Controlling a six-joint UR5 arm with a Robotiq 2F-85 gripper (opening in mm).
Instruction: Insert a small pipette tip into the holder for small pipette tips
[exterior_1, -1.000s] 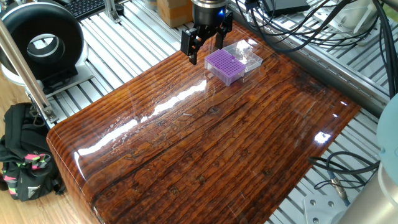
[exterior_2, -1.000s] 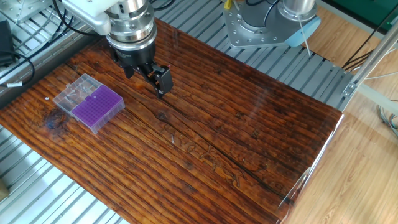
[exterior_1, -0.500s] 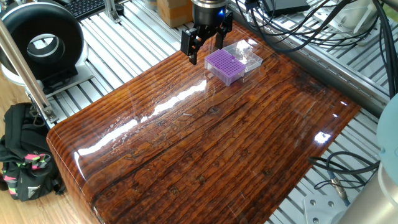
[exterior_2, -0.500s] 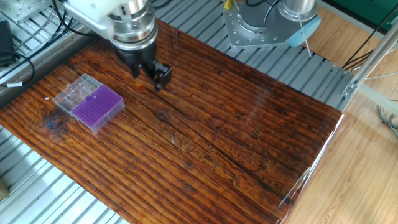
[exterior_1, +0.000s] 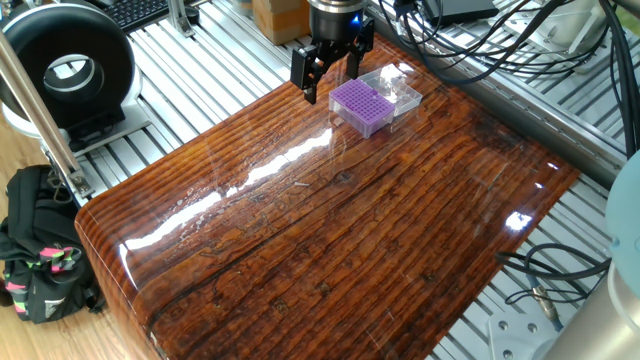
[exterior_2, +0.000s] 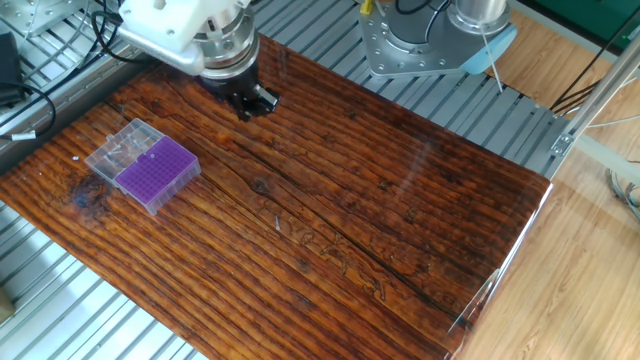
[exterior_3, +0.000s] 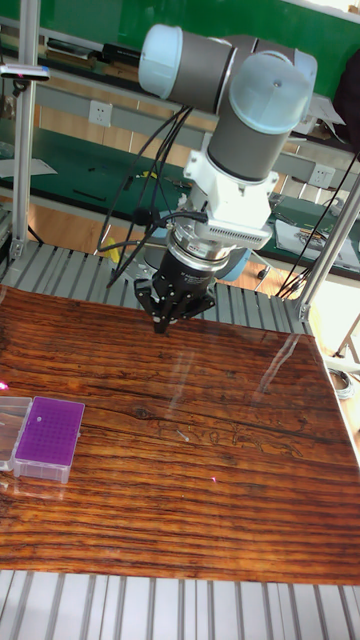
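The gripper (exterior_1: 322, 74) hangs above the wooden table's (exterior_1: 330, 230) far edge, jaws parted, gripping nothing. The purple pipette tip holder (exterior_2: 156, 172) sits nearby on the table, untouched.

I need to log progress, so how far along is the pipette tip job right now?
Nothing looks done yet. The purple holder sits on the wooden table with its clear lid open, no tip visibly going in. The pincer is near the table's far edge, apart from the holder; no tip can be made out in it. Fetching and inserting a tip remain.
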